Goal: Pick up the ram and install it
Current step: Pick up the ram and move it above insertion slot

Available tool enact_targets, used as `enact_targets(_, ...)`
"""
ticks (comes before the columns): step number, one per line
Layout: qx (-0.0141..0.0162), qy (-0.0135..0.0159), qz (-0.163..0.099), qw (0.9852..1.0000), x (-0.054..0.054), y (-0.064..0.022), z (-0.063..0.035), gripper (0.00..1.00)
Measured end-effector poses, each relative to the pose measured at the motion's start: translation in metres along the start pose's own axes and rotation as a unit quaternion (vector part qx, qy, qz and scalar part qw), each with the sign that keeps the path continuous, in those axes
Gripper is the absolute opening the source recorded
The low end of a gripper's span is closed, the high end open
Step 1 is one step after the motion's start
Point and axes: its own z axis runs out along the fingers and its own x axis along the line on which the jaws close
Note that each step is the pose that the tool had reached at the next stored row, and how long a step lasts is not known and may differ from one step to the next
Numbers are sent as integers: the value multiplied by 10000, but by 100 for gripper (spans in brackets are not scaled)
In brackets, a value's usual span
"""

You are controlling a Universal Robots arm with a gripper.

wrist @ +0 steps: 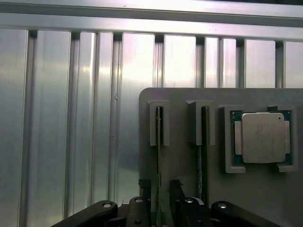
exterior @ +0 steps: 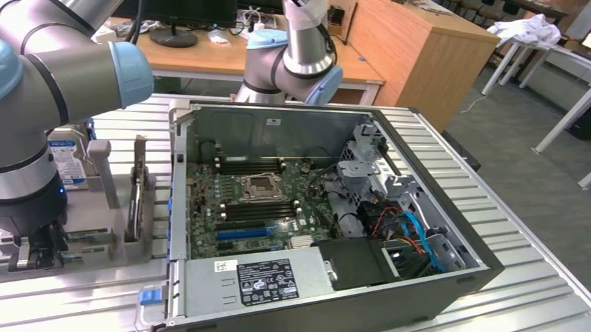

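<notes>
Wrist view — gripper [wrist: 159, 184] open astride the ram [wrist: 159, 142], above ribbed aluminium table [wrist: 71, 118]

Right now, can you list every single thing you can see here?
ram: one, dark and edge-on, standing in a holder slot between the gripper's fingers
second stick: one, dark, in the next slot
processor chip: one, silver, in the holder's square nest
holder: one, grey, on the table
hard drive: one, silver with a blue-white label, at the exterior view's left
computer case: one, grey, open, on the table
motherboard: one, green, inside the case
table: one, silver, slatted
arm: one, grey with blue caps, over the holder
gripper: one, black, open, straddling the ram
</notes>
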Motion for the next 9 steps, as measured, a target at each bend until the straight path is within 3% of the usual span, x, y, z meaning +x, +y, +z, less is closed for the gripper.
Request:
enact_targets(3, 0, 0, 0, 10000, 0, 0, 0, 28)
enact_targets(4, 0, 0, 0, 10000, 0, 0, 0, 21)
enact_targets(9, 0, 0, 0, 10000, 0, 0, 0, 21)
